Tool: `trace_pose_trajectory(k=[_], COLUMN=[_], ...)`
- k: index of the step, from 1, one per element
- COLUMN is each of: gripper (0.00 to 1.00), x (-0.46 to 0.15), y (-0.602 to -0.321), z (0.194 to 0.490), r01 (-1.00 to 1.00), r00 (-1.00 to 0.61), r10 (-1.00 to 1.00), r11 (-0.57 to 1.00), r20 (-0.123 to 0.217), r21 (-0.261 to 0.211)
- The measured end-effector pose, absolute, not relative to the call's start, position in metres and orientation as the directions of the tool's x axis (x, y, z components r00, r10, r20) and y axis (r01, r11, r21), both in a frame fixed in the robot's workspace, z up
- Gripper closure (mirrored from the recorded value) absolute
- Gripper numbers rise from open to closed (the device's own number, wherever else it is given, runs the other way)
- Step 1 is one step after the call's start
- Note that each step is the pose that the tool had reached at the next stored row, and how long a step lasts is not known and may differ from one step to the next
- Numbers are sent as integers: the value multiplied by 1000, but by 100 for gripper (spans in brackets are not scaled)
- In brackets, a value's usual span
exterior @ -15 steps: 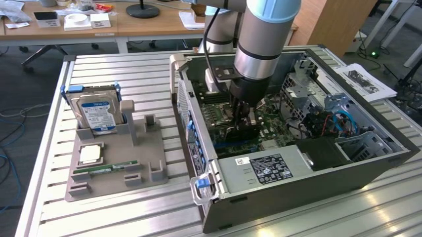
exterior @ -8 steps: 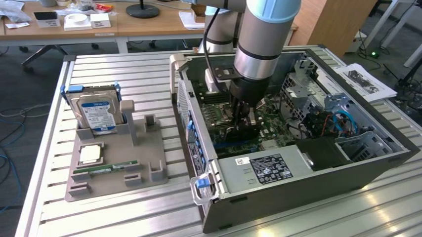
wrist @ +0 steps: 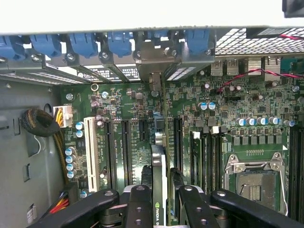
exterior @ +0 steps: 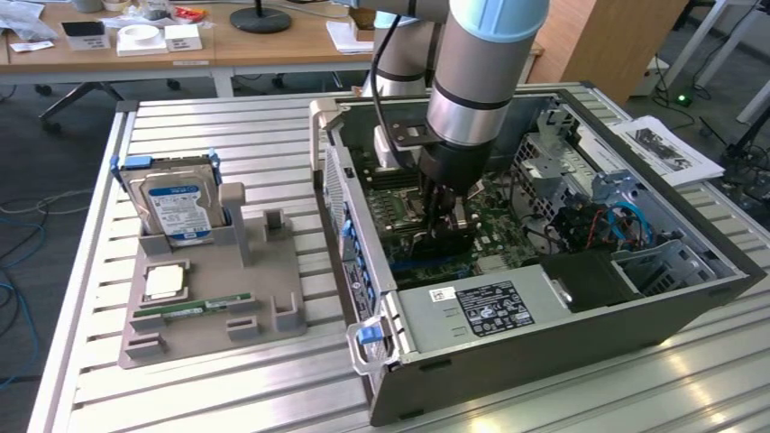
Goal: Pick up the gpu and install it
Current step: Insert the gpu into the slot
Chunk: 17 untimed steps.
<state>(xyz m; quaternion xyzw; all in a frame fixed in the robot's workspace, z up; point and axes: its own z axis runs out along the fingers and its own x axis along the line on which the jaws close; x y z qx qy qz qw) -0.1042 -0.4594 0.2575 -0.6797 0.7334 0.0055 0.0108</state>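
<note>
The arm (exterior: 479, 81) runs off the exterior view's top edge, and its bulk hides the tip of the gripper (exterior: 448, 234) inside the computer case (exterior: 578, 352). In the wrist view the gpu (wrist: 159, 171) shows edge-on with its near end cut off by the frame, and whether it sits in a slot I cannot tell; the power supply label (exterior: 488, 309) is too small to read

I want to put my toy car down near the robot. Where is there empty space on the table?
The slatted table is bare in front of the grey holder, toward the camera, and behind the hard drive. Inside the computer case it is crowded: the gripper holds the gpu on edge over the motherboard slots.
</note>
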Motion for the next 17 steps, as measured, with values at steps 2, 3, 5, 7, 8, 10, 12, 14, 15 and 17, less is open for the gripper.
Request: trace_pose_trajectory(k=[2,3,5,7,8,10,12,14,15,17], gripper=[74,74,74,74,74,74,74,74,74,74], x=[-104,-104,-104,-104,-104,-104,-104,-104,-104,-104], y=[-460,-460,-460,-460,-460,-460,-460,-460,-460,-460], z=[257,257,257,257,257,257,257,257,257,257], r01=[-997,-997,-997,-997,-997,-997,-997,-997,-997,-997], r00=[-76,-76,-76,-76,-76,-76,-76,-76,-76,-76], r10=[-997,-997,-997,-997,-997,-997,-997,-997,-997,-997], r11=[76,76,76,76,76,76,76,76,76,76], r20=[-23,-23,-23,-23,-23,-23,-23,-23,-23,-23], r21=[-7,-7,-7,-7,-7,-7,-7,-7,-7,-7])
